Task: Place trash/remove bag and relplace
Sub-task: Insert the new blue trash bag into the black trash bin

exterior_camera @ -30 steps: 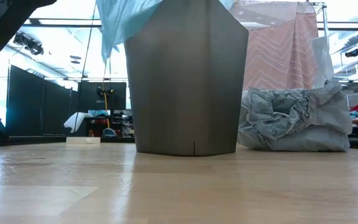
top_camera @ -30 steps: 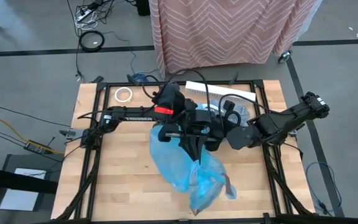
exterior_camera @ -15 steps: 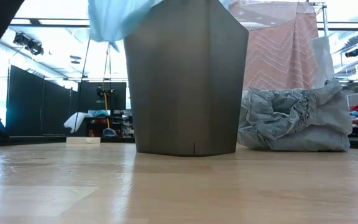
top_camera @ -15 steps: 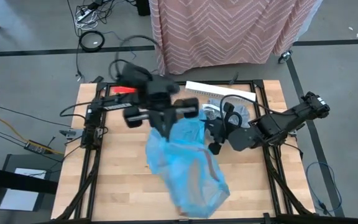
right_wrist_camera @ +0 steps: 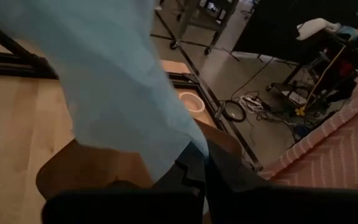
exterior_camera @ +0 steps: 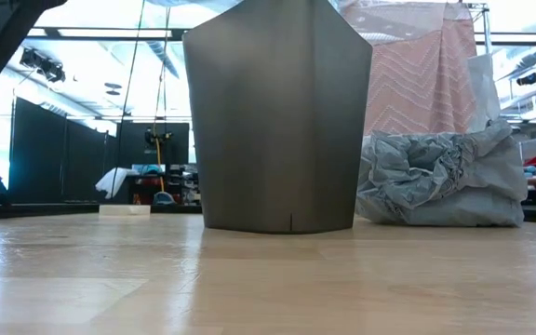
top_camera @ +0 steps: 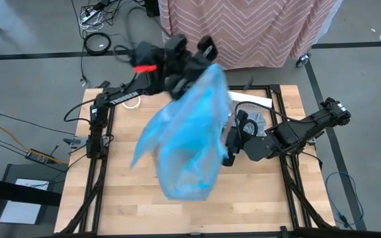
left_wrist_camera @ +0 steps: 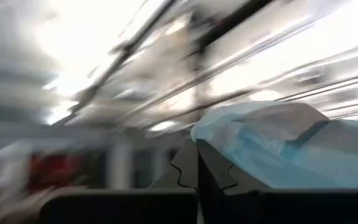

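The wooden table (top_camera: 131, 192) fills most of the high view, framed by dark rails. Over its middle hangs the largest loose thing, a bright blue plastic bag (top_camera: 184, 139), lifted clear of the surface and stretched from the far edge down toward the table's centre; what it holds cannot be made out. The left gripper (top_camera: 200, 53) is raised high above the far edge of the table, its fingers pressed together and pinching the top of the blue bag, as the left wrist view shows with blue film (left_wrist_camera: 278, 143) bunched at the closed fingertips.

In the low view a tall grey bin (exterior_camera: 279, 116) stands upright on the table, its rim out of frame, so its contents cannot be seen. Just beside it lies the bag (exterior_camera: 445, 181), the grey translucent liner, crumpled into a wrinkled heap on the table and touching nothing but the surface; whether anything is inside it cannot be told.

The right gripper (top_camera: 233, 142) is held well above the table by the right side of the hanging blue bag, its fingers pressed together with the edge of the blue film against them in the right wrist view (right_wrist_camera: 194, 168); a grip on it cannot be confirmed.

A white tape roll (right_wrist_camera: 191, 102) lies flat near the table's far left corner.
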Robot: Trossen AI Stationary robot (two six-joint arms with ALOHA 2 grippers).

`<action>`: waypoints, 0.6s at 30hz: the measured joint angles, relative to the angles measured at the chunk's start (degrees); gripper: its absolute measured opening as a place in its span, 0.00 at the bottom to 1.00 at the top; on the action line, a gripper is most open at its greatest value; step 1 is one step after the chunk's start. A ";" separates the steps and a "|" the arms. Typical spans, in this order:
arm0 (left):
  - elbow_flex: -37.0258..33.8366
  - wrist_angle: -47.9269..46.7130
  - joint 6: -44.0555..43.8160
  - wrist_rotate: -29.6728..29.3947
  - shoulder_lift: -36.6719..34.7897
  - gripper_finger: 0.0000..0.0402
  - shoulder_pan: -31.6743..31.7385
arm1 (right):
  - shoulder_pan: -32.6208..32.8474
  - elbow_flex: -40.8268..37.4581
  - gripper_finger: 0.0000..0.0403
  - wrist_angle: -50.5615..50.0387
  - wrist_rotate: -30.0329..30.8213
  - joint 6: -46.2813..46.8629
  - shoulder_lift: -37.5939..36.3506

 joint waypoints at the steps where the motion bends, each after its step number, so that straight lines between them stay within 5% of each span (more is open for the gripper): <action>1: 0.00 -4.77 3.30 -2.71 -0.21 0.00 0.48 | 0.07 0.00 0.00 0.00 0.00 0.00 0.00; 6: 0.12 -31.95 21.10 -24.09 -3.50 0.00 1.36 | 0.37 -0.02 0.00 0.07 0.00 -0.04 0.02; 9: 0.13 -44.92 23.11 -28.82 -4.55 0.00 1.17 | 0.37 -0.02 0.00 0.53 0.00 -0.24 0.04; 18: 0.06 -67.76 21.67 -3.90 -5.24 0.00 0.36 | -1.44 -0.04 0.00 1.18 -1.15 -0.63 0.15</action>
